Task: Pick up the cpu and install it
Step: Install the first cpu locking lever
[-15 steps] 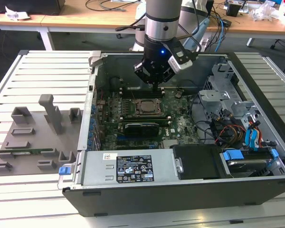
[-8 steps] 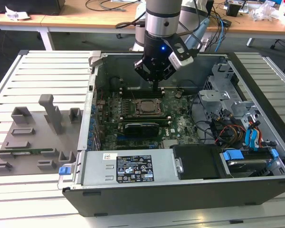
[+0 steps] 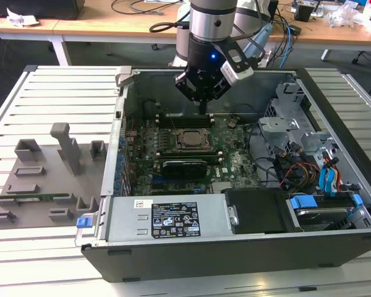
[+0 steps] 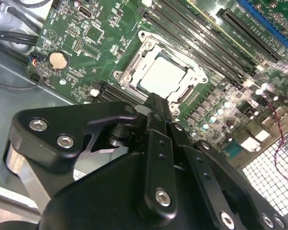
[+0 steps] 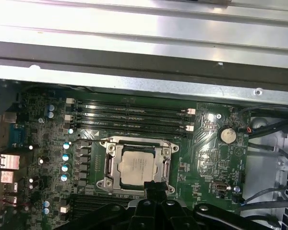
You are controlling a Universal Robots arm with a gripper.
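Indoors, the clenched end effector (image 4: pixel 156 103) hovers over the socketed cpu (image 5: pixel 137 166) on a slatted table (image 3: pixel 55 93).

Small flat square cpu (image 5: pixel 137 166) (image 4: pixel 159 76), pale silvery-grey metal top plate facing up, lying level and seated inside the metal-rimmed socket frame (image 5: pixel 110 165) on the green motherboard (image 5: pixel 206 158), toward the far side of the open computer case (image 3: pixel 235 260), nothing gripping it

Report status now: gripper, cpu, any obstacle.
Gripper above socket frame, jaws together, empty. Cpu seated in frame. Nothing in the way.
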